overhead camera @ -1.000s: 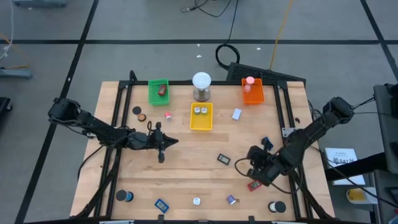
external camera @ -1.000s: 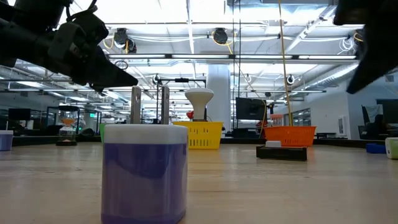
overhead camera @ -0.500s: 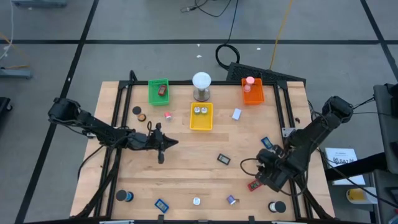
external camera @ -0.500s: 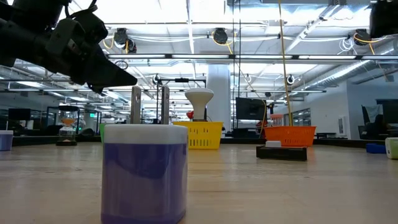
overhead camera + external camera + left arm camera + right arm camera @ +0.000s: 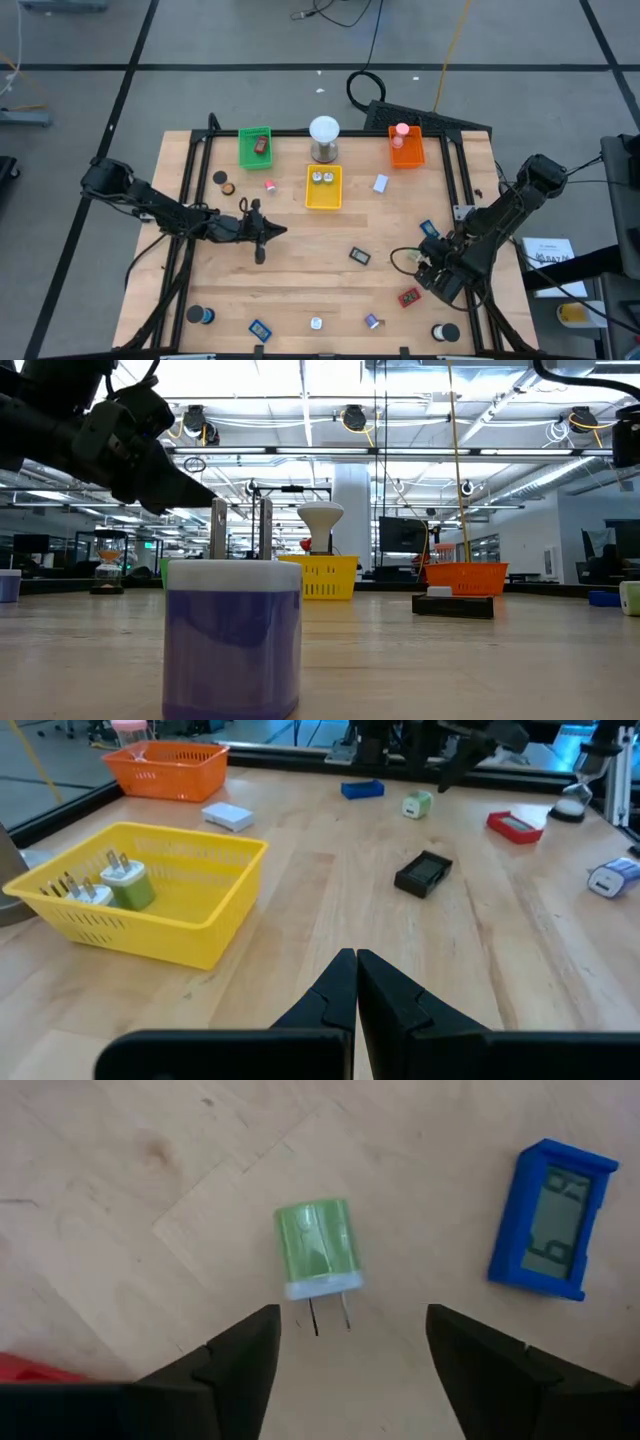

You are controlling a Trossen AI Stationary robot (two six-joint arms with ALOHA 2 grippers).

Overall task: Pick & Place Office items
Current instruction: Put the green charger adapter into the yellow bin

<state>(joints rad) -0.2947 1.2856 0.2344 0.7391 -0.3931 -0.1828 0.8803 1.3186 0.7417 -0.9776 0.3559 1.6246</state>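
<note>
Green and white, a small plug adapter (image 5: 322, 1255) lies flat on the wooden worktop (image 5: 310, 270) near its right edge, between the spread fingers of the right end effector (image 5: 350, 1345), released and hovering above it. Just beside it lies a blue clock piece (image 5: 553, 1220). Toward the middle, the left end effector (image 5: 354, 982) is clenched and empty, with the yellow tray (image 5: 190, 935) beyond it.

A plug adapter (image 5: 320, 1263) lies on the table (image 5: 120, 1190) just ahead of the right gripper (image 5: 350, 1342), between its spread fingers, with a small clock (image 5: 553, 1221) alongside.
</note>
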